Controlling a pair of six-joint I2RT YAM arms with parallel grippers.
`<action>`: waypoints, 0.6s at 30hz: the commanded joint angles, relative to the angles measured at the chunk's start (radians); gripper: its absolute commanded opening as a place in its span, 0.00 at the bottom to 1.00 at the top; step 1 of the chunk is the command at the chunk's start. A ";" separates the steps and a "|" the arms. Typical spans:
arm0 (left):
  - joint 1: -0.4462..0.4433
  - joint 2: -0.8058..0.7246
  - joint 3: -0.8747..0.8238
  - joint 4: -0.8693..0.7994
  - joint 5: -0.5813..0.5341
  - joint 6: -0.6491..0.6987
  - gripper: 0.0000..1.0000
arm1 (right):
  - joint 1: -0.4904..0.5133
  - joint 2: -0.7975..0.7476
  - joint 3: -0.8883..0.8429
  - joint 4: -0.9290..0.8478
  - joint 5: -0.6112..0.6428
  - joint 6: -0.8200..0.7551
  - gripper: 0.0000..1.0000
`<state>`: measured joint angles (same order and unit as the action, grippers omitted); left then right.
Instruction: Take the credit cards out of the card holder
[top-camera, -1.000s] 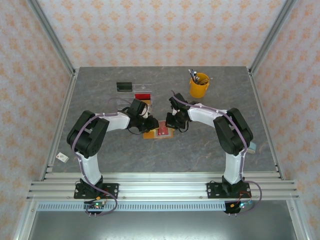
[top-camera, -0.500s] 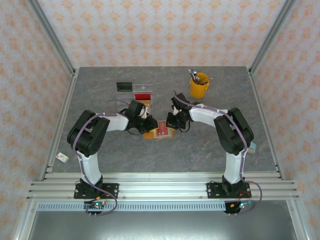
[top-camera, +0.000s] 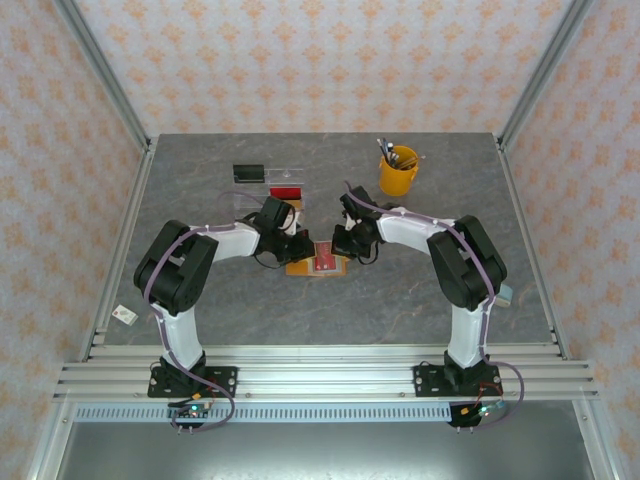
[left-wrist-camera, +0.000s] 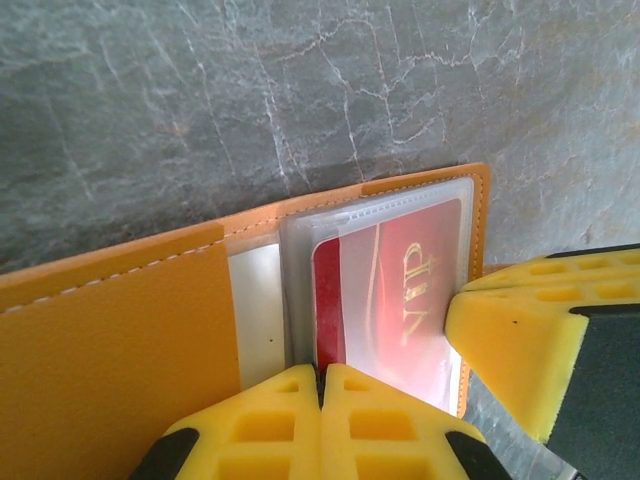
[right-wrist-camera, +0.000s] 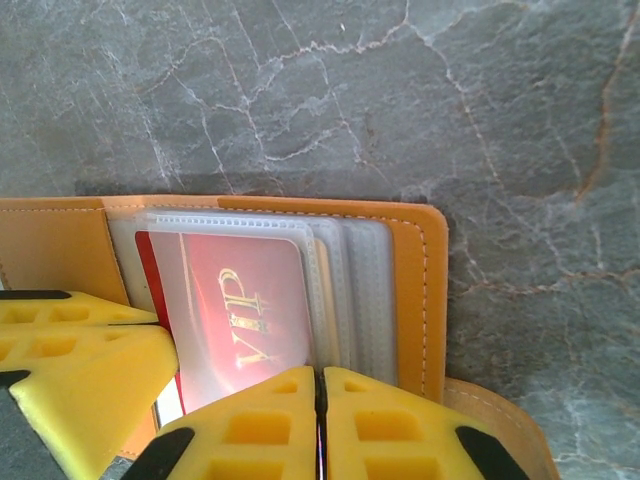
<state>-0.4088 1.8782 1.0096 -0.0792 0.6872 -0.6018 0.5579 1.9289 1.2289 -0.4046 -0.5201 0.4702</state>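
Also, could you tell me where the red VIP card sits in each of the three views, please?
Top external: red card small, near picture centre.
Left wrist: red card right of centre, lettering running vertically.
Right wrist: red card lower left of centre.
Shared landmark: the orange card holder it lies in.

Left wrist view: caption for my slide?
Left gripper shut at the edge of the red VIP card in the open card holder.

We see a grey marbled surface (top-camera: 250, 310). Centre frame: orange card holder (top-camera: 297, 268) lying open on it. Upper right: yellow cup (top-camera: 398, 176) with pens. Upper left of centre: clear tray (top-camera: 275, 178).
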 joint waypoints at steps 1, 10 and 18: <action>0.004 -0.010 0.002 -0.143 -0.123 0.057 0.02 | -0.001 0.079 -0.033 -0.131 0.143 -0.005 0.09; 0.008 -0.027 0.010 -0.146 -0.100 0.073 0.03 | 0.000 0.082 -0.031 -0.126 0.136 -0.006 0.10; 0.008 -0.096 -0.030 -0.043 -0.093 -0.048 0.07 | -0.002 0.049 -0.046 -0.052 0.031 0.011 0.08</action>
<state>-0.4099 1.8332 0.9985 -0.1421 0.6189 -0.6052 0.5571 1.9324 1.2346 -0.4099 -0.5320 0.4709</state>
